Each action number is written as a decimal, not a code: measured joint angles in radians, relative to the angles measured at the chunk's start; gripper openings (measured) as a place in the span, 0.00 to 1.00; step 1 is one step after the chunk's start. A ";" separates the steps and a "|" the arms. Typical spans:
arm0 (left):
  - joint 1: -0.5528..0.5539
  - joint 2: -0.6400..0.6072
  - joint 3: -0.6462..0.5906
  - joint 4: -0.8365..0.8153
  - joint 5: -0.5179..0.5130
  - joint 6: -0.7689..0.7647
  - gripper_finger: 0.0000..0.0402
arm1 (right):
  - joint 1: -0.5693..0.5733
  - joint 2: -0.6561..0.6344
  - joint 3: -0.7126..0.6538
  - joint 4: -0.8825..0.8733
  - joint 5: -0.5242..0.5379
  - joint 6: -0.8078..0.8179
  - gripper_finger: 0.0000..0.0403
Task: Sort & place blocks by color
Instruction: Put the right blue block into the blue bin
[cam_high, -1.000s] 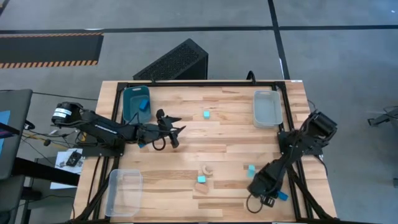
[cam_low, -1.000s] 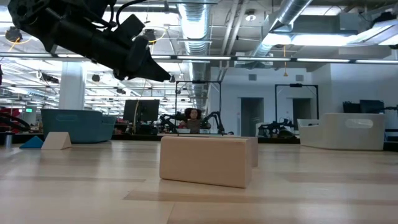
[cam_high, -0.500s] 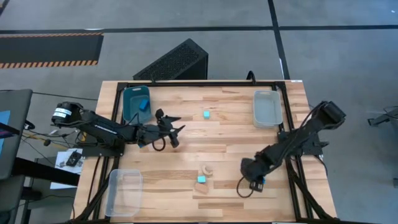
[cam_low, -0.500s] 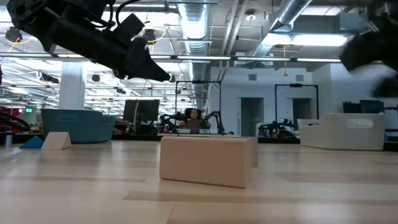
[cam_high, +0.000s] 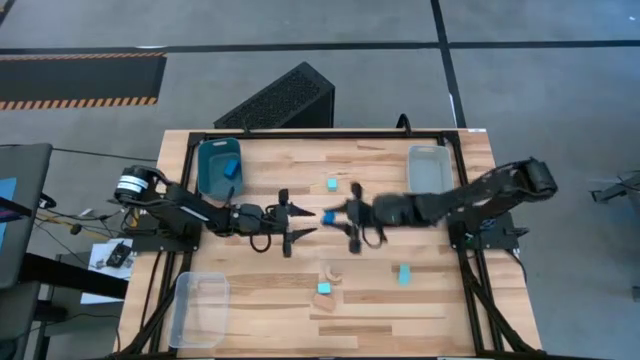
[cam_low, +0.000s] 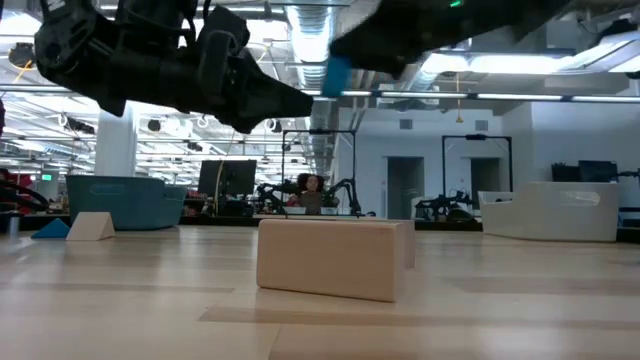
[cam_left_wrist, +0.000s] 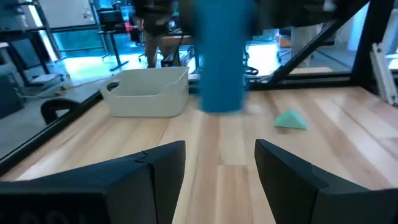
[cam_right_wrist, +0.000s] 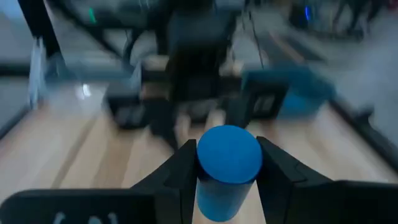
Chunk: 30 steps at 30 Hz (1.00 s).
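While both arms meet over the middle of the counter (cam_high: 260, 275), the teal bin (cam_high: 213, 172) at its far left serves as landmark. A dark blue block (cam_high: 231, 168) lies inside that bin. Nearest the camera on the same side sits a clear bin (cam_high: 198, 310), well apart from the teal one.

The left gripper (cam_high: 306, 222) is right of the teal bin, above the counter, fingers (cam_left_wrist: 149, 167) spread apart with nothing between them. Its wrist view looks straight at a blue cylinder (cam_left_wrist: 221, 56) hanging just ahead of the fingertips.

Right of the left gripper, and farther from the teal bin, the right gripper (cam_high: 338, 214) faces it nearly tip to tip. Its fingers (cam_right_wrist: 180, 168) are clamped on the blue cylinder, which is held in the air; in the high view only a small blue patch shows between the two grippers. In the low view the cylinder shows above the counter, beyond a tan wood block (cam_low: 333, 258).

A light cyan block (cam_high: 331, 184) rests on the counter beyond the grippers. Toward the camera, a tan arch block (cam_high: 329, 271) stands beside a second cyan block (cam_high: 324, 288). Further right lies a third cyan block (cam_high: 404, 273).

At the far right corner, level with the teal bin, is a light grey bin (cam_high: 430, 173).
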 joint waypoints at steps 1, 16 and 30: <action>0.000 0.003 0.005 0.000 -0.008 0.002 0.47 | -0.046 0.022 0.001 0.074 -0.075 -0.007 0.35; 0.036 -0.043 -0.011 -0.006 -0.420 0.103 0.58 | -0.384 0.249 0.012 0.488 -0.604 0.122 0.35; 0.080 -0.043 0.041 -0.010 -0.324 0.118 0.58 | -0.396 0.254 0.016 0.487 -0.626 0.052 0.35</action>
